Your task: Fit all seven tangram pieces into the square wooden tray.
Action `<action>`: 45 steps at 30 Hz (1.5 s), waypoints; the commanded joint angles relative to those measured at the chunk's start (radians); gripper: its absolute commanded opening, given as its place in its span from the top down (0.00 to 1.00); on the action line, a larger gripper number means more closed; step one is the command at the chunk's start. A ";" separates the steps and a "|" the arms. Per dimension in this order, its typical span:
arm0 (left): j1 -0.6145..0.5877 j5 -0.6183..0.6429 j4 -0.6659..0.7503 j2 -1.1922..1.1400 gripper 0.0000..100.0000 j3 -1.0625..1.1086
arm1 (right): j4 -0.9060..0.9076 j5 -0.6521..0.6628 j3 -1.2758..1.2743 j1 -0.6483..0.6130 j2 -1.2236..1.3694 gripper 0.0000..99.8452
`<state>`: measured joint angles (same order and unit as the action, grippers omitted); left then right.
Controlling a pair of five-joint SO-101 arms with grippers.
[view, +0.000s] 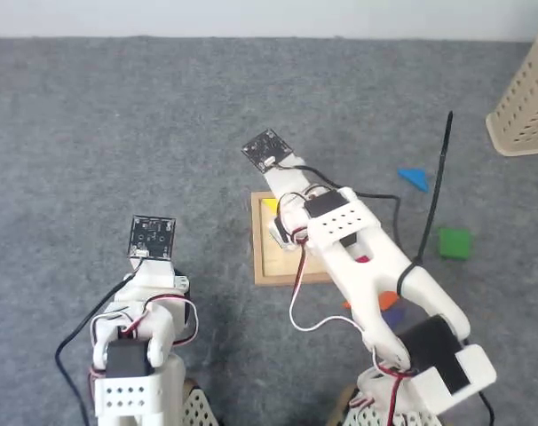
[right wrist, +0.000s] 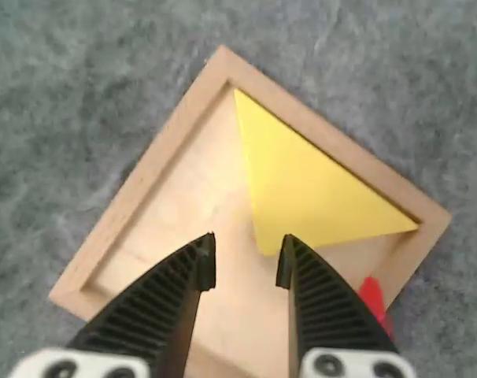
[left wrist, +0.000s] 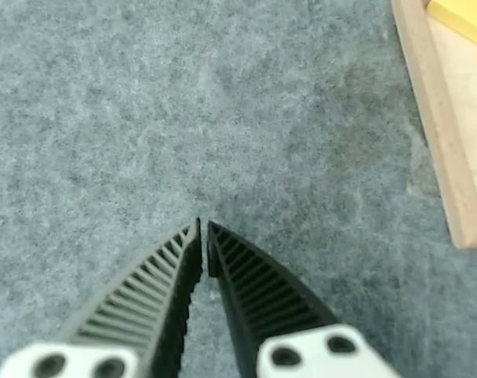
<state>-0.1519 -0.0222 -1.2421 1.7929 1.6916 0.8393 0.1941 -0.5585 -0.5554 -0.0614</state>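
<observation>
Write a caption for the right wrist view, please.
Open right gripper above the wooden tray, yellow triangle already inside.

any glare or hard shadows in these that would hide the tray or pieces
High view: even light, soft shadows only; the right arm, not shadow, covers part of the tray. Right wrist view: mild sheen on the yellow triangle, its edges plain. Left wrist view: no glare on the carpet.

You are at a small robotics lab bench. The left arm (view: 136,390) and the right arm (view: 371,262), white plastic with bare servos and loose wires (view: 293,311), stand at the near edge of a grey felt-covered table (view: 118,115). A wooden tray (view: 257,248) lies mid-table, and a perforated beige bin (view: 526,98) sits at the far right corner.
</observation>
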 commanded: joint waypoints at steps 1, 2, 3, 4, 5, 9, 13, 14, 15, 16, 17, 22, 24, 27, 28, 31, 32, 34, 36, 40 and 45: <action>-0.002 0.008 -0.006 0.006 0.99 -0.005 | 0.077 -0.002 0.077 0.038 -0.028 0.87; -0.002 0.008 -0.006 0.006 0.99 -0.005 | 0.105 -0.003 0.095 0.064 -0.028 0.87; -0.002 0.008 -0.006 0.006 0.99 -0.005 | 0.136 -0.006 0.115 0.093 -0.028 0.87; -0.002 0.008 -0.006 0.006 0.99 -0.005 | 0.165 -0.006 0.138 0.128 -0.030 0.87; -0.002 0.008 -0.006 0.006 0.99 -0.005 | 0.197 -0.008 0.158 0.166 -0.031 0.87; -0.002 0.008 -0.006 0.006 0.99 -0.005 | 0.239 -0.003 0.178 0.329 -0.093 0.87; -0.002 0.008 -0.006 0.006 0.99 -0.005 | 0.306 0.048 0.175 0.417 -0.156 0.86; -0.002 0.008 -0.006 0.006 0.99 -0.005 | 0.326 0.081 0.173 0.423 -0.156 0.86; -0.002 0.008 -0.006 0.006 0.99 -0.005 | 0.343 0.110 0.172 0.432 -0.148 0.86; -0.002 0.008 -0.006 0.006 0.99 -0.005 | 0.346 0.127 0.163 0.446 -0.133 0.86; -0.002 0.008 -0.006 0.006 0.99 -0.005 | 0.338 0.135 0.152 0.458 -0.116 0.86; -0.002 0.008 -0.006 0.006 0.99 -0.005 | 0.226 0.160 0.057 0.473 -0.018 0.86; -0.002 0.008 -0.006 0.006 0.99 -0.005 | 0.183 0.158 0.029 0.453 -0.005 0.86; -0.002 0.008 -0.006 0.006 0.99 -0.005 | 0.154 0.152 0.011 0.409 0.005 0.86; -0.002 0.008 -0.006 0.006 0.99 -0.005 | 0.148 0.152 0.002 0.389 0.005 0.86; -0.002 0.008 -0.006 0.006 0.99 -0.005 | 0.116 0.152 -0.040 0.331 0.005 0.87; -0.002 0.008 -0.006 0.006 0.99 -0.005 | 0.102 0.153 -0.058 0.311 0.005 0.87; -0.002 0.008 -0.006 0.006 0.99 -0.005 | 0.081 0.153 -0.087 0.274 0.005 0.87; -0.002 0.008 -0.006 0.006 0.99 -0.005 | 0.074 0.153 -0.104 0.242 0.005 0.87; -0.002 0.008 -0.006 0.006 0.99 -0.005 | 0.082 0.153 -0.121 0.194 0.005 0.87; -0.002 0.008 -0.006 0.006 0.99 -0.005 | 0.077 0.158 -0.153 0.145 0.002 0.87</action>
<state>-0.1519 -0.0222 -1.2421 1.7929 1.6916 0.9191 0.3353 -0.6767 -0.3621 -0.0583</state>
